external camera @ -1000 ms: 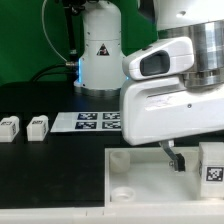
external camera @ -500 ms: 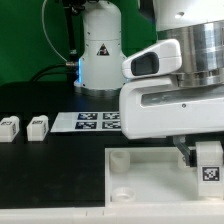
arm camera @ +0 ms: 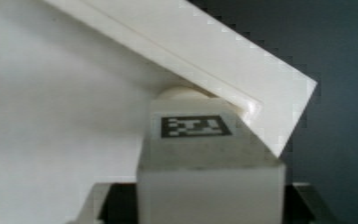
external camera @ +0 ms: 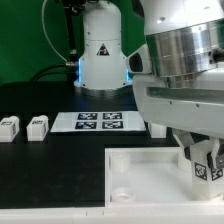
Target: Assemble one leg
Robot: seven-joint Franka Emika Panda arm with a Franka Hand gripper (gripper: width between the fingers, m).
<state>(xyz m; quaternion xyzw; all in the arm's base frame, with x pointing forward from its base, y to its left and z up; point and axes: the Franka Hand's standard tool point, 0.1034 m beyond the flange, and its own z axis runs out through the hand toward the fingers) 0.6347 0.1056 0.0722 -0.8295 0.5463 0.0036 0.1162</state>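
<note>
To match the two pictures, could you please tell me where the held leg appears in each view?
Exterior view: the leg is at the picture's right edge, above the white panel.
Wrist view: the leg fills the centre, tag facing the camera.
Shared landmark: the leg's square marker tag.
</note>
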